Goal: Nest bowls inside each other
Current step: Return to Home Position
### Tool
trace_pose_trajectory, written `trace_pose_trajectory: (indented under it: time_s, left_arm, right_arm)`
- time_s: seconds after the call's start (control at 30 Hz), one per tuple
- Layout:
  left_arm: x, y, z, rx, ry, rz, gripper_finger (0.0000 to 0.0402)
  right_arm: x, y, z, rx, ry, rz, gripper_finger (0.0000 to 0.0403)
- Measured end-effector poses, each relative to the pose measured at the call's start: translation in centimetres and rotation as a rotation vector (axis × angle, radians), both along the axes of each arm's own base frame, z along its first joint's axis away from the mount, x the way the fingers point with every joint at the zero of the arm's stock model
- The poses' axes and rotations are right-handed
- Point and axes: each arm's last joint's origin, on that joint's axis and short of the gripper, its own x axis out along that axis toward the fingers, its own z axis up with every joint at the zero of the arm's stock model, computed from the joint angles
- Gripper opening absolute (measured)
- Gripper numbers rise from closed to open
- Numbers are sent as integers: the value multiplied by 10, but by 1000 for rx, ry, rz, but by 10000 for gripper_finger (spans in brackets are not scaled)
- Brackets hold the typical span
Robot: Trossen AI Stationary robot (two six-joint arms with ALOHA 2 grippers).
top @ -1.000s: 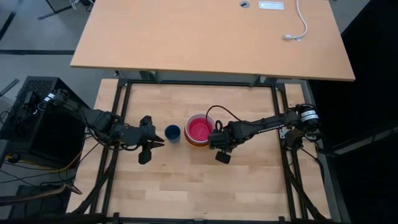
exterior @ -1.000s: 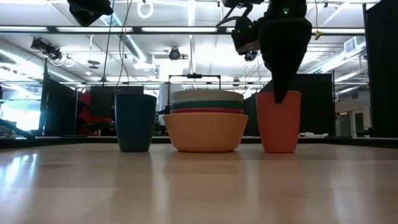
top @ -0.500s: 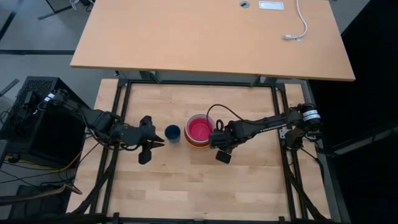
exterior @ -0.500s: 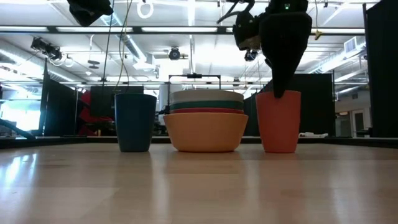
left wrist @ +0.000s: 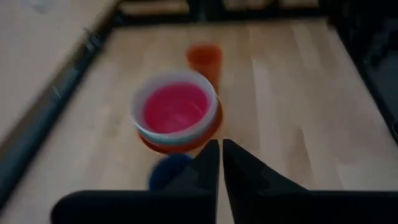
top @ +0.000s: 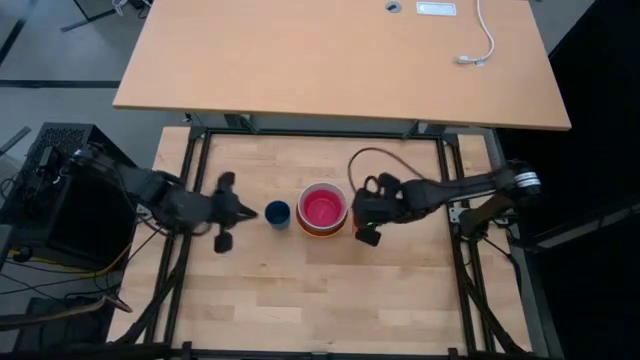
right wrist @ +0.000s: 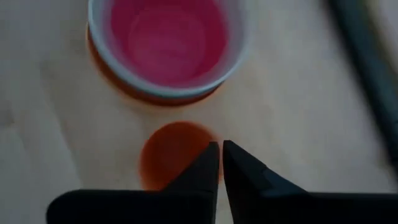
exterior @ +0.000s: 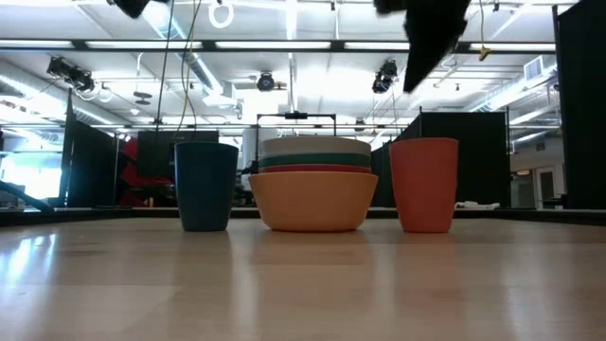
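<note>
The bowls (top: 323, 209) stand nested in one stack on the wooden table, orange at the bottom, then red, teal and white (exterior: 313, 194), with the pink one innermost (right wrist: 165, 43). My left gripper (top: 250, 211) hangs shut above the table, left of the small blue cup (top: 277, 213), pointing toward the stack (left wrist: 176, 115). My right gripper (right wrist: 221, 152) is shut and raised to the right of the stack, above the small orange cup (right wrist: 168, 158). It holds nothing. In the low view it shows high up (exterior: 431, 43).
The blue cup (exterior: 205, 185) stands just left of the stack and the orange cup (exterior: 423, 185) just right of it. A black frame (top: 195, 170) borders the table. A larger desk (top: 340, 60) lies beyond the far edge. Bare wood lies toward the near edge.
My right gripper has risen from the orange cup's rim; the cup stands where it was. My left gripper has also risen, drawn back a little and rolled. The stack and the blue cup have kept still.
</note>
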Motion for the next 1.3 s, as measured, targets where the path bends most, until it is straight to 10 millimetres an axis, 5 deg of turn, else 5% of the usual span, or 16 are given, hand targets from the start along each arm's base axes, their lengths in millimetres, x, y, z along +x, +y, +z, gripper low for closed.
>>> trace_pose_trajectory:
  time_s: [0.5, 0.87, 1.3]
  left_arm:
    - [-62, 27, -48, -83, -506, -32, 0]
    - [-53, 26, -84, 26, -487, -26, 0]
    - [-71, 44, -81, 65, -532, 98, 0]
  right_arm:
    - [-88, 14, -47, -29, -630, 301, 0]
    - [-114, -6, -98, -111, -873, 374, 0]
    - [-144, -44, -87, -98, -998, 330, 0]
